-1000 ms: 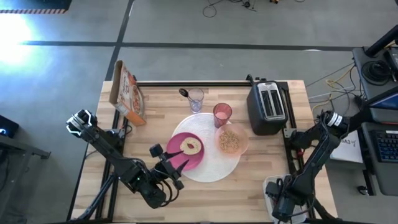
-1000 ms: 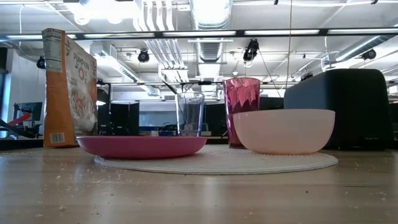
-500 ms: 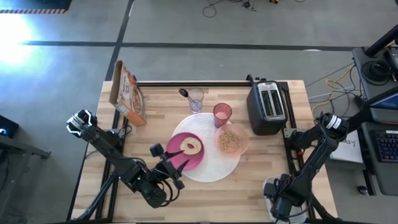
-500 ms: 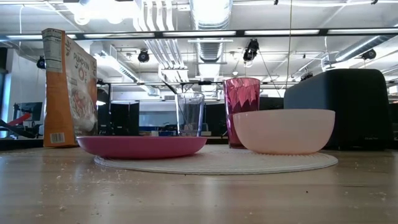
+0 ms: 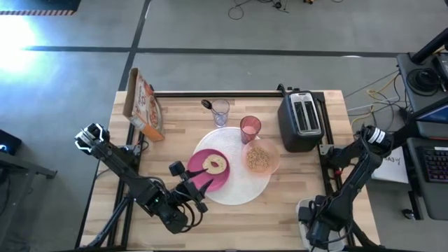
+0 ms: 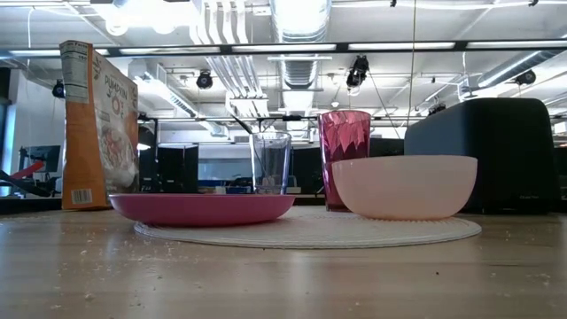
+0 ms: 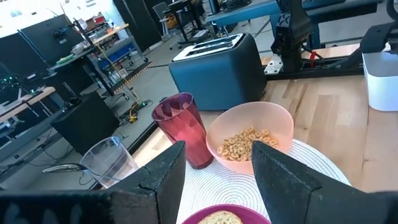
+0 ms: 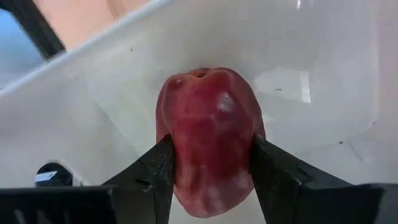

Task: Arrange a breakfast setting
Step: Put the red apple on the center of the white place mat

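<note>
The white round mat (image 5: pixel 241 187) lies mid-table. On it sit the magenta plate (image 5: pixel 199 162) with a round slice of bread, the peach bowl (image 5: pixel 260 159) of cereal rings and the pink cup (image 5: pixel 250 128). The clear glass (image 5: pixel 221 110) stands behind the mat, with a spoon (image 5: pixel 207 105) at its rim. The orange cereal box (image 5: pixel 143 105) stands at the far left. My left gripper (image 5: pixel 198 184) is open and empty at the plate's near-left rim (image 7: pixel 214 186). My right gripper (image 8: pixel 211 180) is over the table's right near corner, inside a white bin (image 5: pixel 306 207), shut on a red apple (image 8: pixel 211 137). My right gripper pinches the red apple between its two fingers, one on each of its opposite sides (image 8: pixel 180 155). The apple sits between the fingers inside the white bin. I cannot tell whether it is lifted clear of the bin's floor.
A dark toaster (image 5: pixel 301 120) stands at the table's far right. Bare wood lies along the near edge and on the left half of the table. In the low view the plate (image 6: pixel 202 208), the glass (image 6: pixel 270 163), the cup (image 6: pixel 344 151) and the bowl (image 6: pixel 404 186) stand in a row.
</note>
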Robot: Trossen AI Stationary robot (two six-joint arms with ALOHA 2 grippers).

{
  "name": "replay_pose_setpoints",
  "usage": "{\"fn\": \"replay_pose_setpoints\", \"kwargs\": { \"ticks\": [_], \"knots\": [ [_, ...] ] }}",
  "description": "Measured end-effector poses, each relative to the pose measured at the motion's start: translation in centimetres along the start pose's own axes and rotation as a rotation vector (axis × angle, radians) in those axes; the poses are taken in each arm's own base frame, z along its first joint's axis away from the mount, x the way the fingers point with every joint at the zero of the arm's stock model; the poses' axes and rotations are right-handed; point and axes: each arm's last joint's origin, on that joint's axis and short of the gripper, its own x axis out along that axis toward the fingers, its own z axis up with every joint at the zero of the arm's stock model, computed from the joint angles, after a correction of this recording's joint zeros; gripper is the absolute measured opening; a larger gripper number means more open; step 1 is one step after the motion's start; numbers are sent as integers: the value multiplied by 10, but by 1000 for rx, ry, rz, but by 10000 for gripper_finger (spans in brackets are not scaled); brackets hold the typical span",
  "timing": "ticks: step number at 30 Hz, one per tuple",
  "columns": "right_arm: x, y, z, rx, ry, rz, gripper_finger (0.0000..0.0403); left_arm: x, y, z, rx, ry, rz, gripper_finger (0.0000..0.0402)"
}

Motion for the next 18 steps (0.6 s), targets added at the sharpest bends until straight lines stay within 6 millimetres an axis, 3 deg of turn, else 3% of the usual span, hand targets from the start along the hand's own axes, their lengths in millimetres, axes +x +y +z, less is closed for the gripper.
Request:
{"fn": "replay_pose_setpoints", "kwargs": {
  "ticks": [12,18],
  "knots": [
    [-77,-22,-28,-24,-64,288,160,0,0,2,-20,-5,-2,166],
    [-105,-37,-35,24,-242,388,160,0,0,3,-21,-5,-3,166]
  ]
}}
